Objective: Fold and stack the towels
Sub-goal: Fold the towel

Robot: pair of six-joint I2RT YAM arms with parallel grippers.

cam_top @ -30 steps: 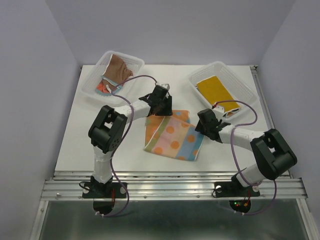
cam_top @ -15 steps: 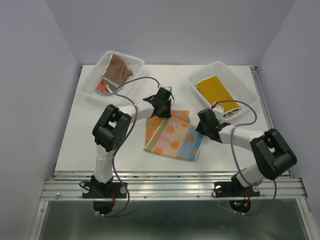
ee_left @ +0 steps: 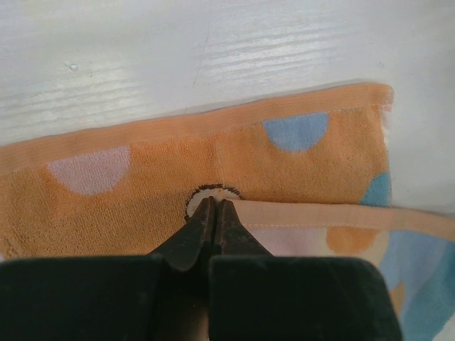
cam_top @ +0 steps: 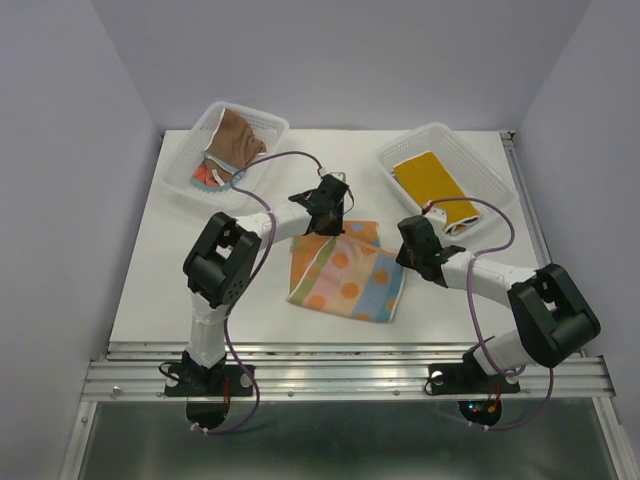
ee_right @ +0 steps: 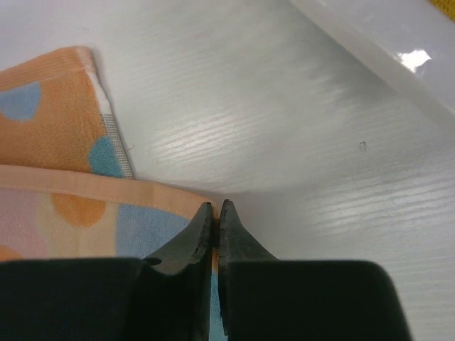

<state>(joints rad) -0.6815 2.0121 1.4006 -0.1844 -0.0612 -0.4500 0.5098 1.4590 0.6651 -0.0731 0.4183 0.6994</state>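
My left gripper [ee_left: 215,206] is pinching the spotted towel [cam_top: 345,280] at its far edge, jaws fully closed on it; my right gripper [ee_right: 217,207] is clamping the same edge at its right corner, also closed. Towel is lying partly folded over on itself on the table [cam_top: 150,290], long axis running between both grippers, body spreading toward me, so I'm judging the fold goes away from me

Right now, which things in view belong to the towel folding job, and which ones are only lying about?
Belongs to the job: spotted towel on the white table; brown towel in the left basket; mustard yellow towel in the right basket; left gripper and right gripper, both shut on the spotted towel's edges.

Just lying about: left basket; right basket; white table.
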